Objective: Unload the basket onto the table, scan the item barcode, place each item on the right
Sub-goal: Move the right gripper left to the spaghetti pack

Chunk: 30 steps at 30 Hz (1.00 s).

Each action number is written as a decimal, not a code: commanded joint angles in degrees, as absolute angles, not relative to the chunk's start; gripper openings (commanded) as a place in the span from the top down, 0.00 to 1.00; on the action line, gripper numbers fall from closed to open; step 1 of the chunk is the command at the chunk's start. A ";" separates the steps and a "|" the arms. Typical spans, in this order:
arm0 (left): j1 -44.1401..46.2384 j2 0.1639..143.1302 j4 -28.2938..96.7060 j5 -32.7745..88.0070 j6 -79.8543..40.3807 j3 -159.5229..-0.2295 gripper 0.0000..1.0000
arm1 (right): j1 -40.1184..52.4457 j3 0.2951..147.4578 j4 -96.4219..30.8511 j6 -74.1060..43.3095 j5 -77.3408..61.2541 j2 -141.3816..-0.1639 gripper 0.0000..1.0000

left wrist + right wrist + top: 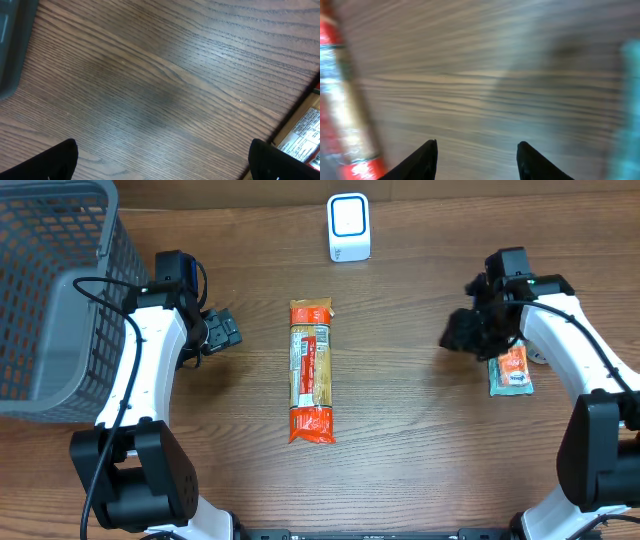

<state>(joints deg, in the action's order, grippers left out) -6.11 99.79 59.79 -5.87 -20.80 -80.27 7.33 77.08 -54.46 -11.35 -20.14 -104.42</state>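
While both arms are held over the wooden desk (400,430), a long pasta packet (311,370) is seen lying flat at its middle, with orange ends and a pale label along its length. It is touched by neither arm. A white scanner (349,227) with a blue-rimmed face is set upright at the far edge, beyond the packet's far end and well apart from it. A small packet (512,372), orange and green, is laid at the right, partly covered by the right arm.

The left pincer (225,330) is held wide, left of the pasta packet and apart from it; in the left wrist view only bare wood is found between its fingertips (60,160), and a strip of the packet's label is caught at the lower right. The right pincer (457,332) is kept just beside the small packet; its wrist view is blurred, yet its fingers (427,159) are shown parted with nothing held. A grey mesh basket (50,330) is placed at the far left.
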 commanded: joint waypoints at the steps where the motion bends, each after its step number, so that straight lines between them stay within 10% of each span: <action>1: -5.98 99.66 59.72 -6.37 -20.12 -80.71 0.00 | 11.94 76.86 -51.92 -17.19 -29.89 -104.18 0.48; 30: -5.98 99.66 59.72 -6.37 -20.12 -80.71 0.00 | 54.76 76.86 -27.51 -40.75 7.51 -110.76 0.63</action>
<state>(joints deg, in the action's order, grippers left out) -6.11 99.79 59.79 -5.87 -20.80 -80.27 54.26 77.06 -27.86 -39.92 3.42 -108.36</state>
